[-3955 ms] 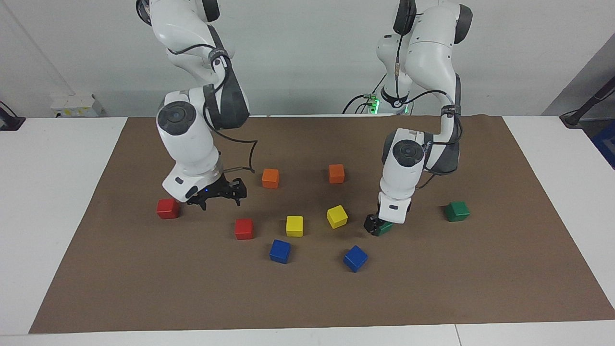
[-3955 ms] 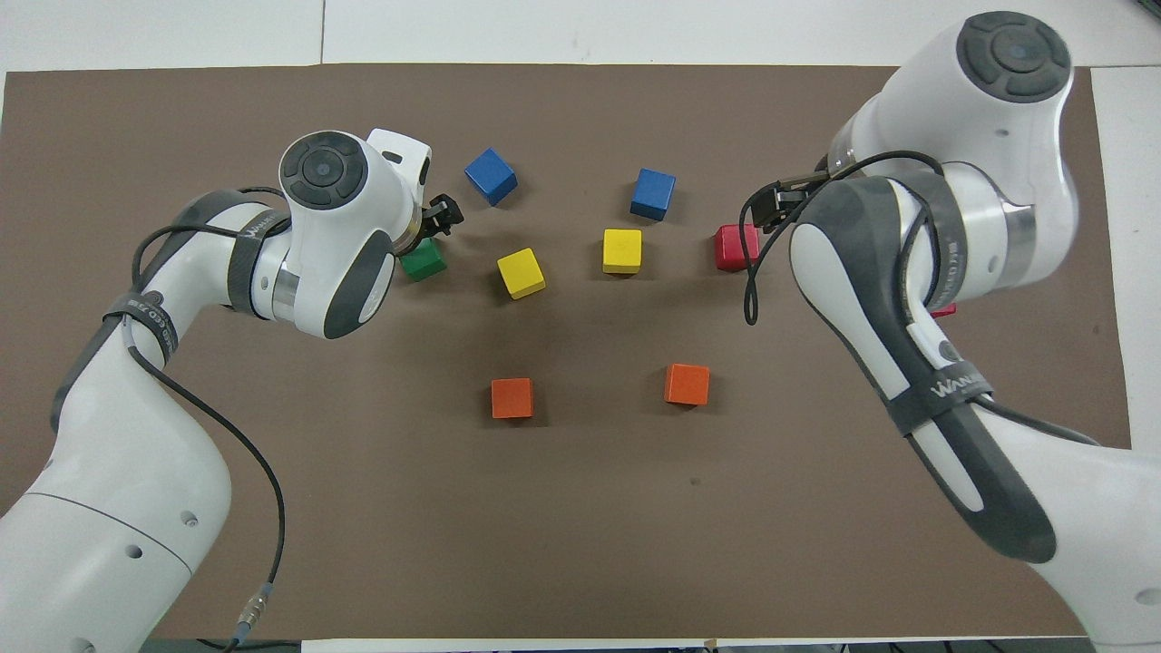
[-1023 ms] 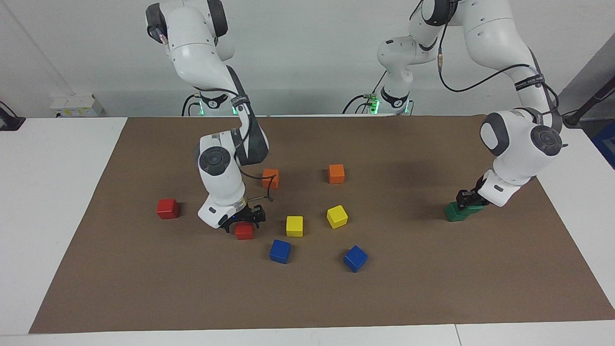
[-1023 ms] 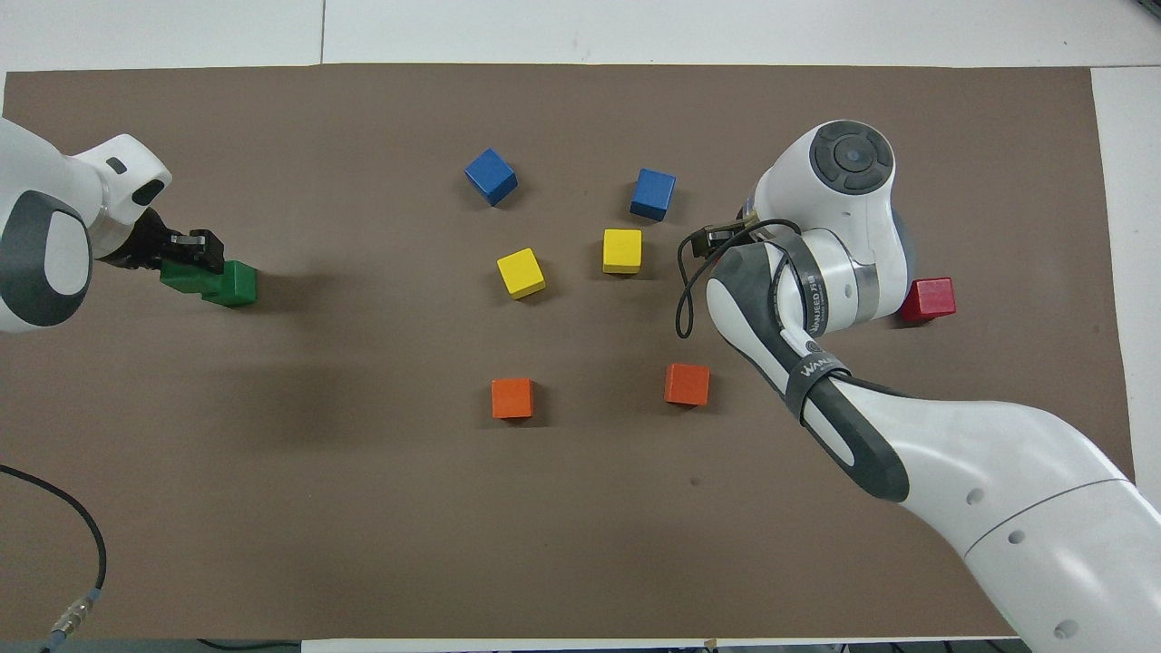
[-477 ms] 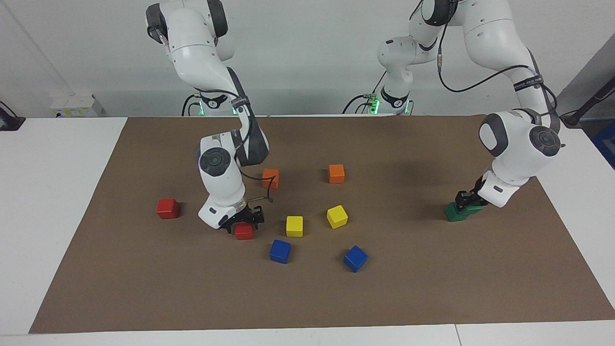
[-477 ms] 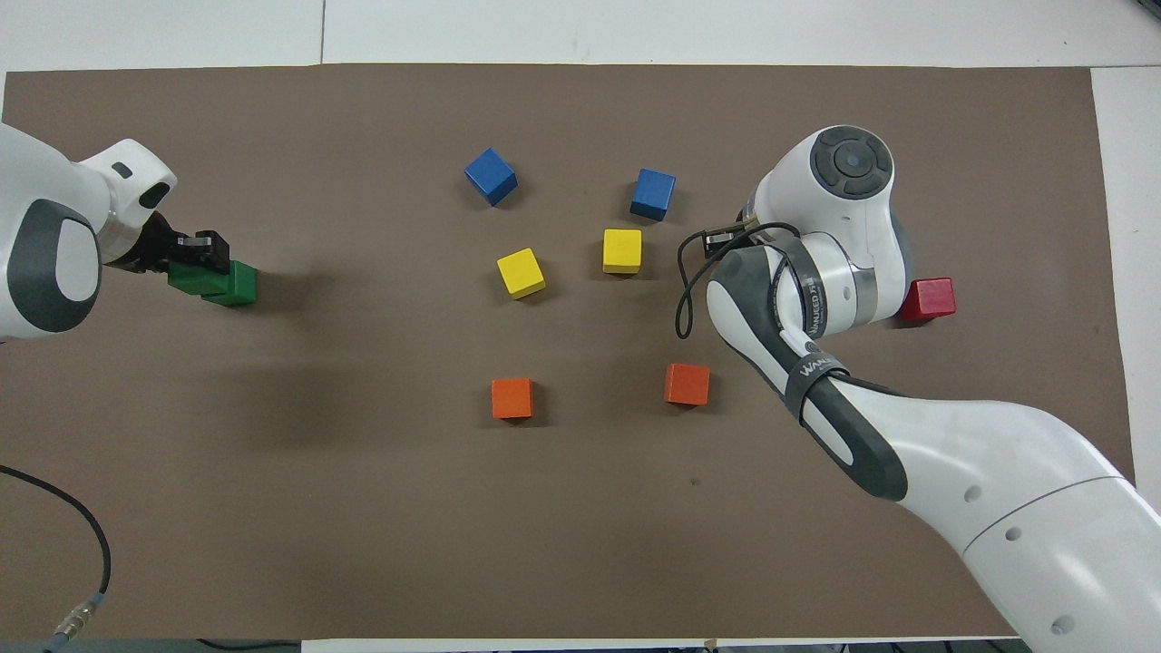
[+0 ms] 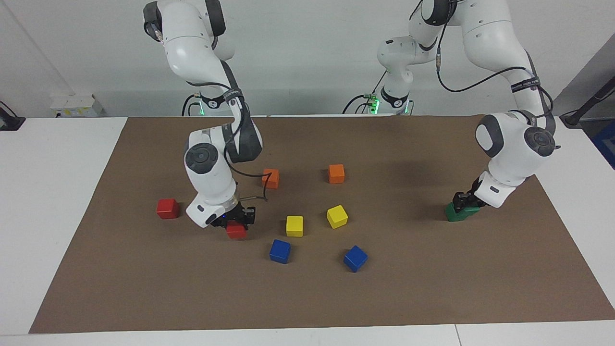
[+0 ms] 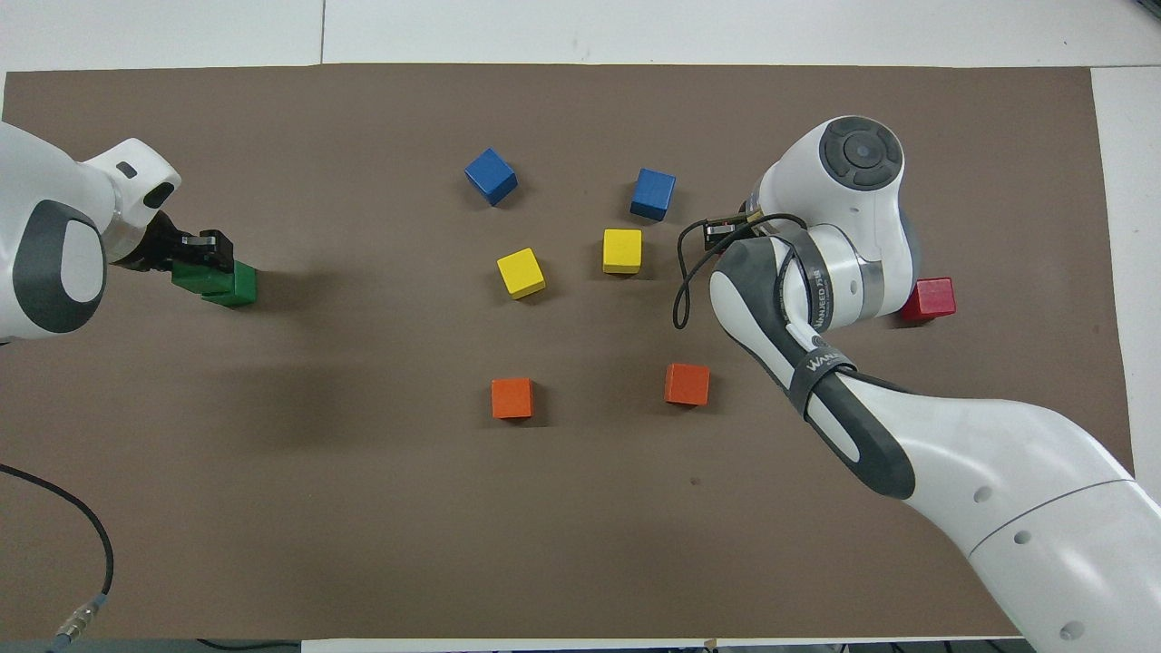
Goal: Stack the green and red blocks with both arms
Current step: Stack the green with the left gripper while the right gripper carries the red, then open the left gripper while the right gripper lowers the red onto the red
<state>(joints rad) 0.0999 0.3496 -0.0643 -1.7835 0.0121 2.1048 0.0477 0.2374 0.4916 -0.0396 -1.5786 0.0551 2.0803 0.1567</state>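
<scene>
Facing view shows the right gripper (image 7: 236,222) at the lower left of centre, clenched on a red block (image 7: 236,231) that sits in its fingertips just above the brown mat (image 7: 307,298); whether that block's underside is touching the mat I cannot tell. A second red block (image 7: 167,208) rests on the mat at the left of the frame, apart from the gripper. At the right of the frame the left gripper (image 7: 464,201) is closed on a green block (image 7: 468,209) that lies on top of another green block (image 7: 454,214); the upper one is shifted sideways so the two do not line up, and much of it is hidden by the white wrist.

Overhead view puts the same pair at the left edge: the held green block (image 8: 201,278) overlaps the lower green block (image 8: 239,285), with the left gripper (image 8: 201,250) over them. The resting red block (image 8: 929,298) shows at the right of this frame, partly behind the right arm's wrist; the held red block and the right gripper are covered by that arm here.

Around the middle of the mat stand two orange cubes (image 7: 271,178) (image 7: 336,173), two yellow cubes (image 7: 294,226) (image 7: 337,216) and two blue cubes (image 7: 280,251) (image 7: 355,258), all apart from each other and from both grippers.
</scene>
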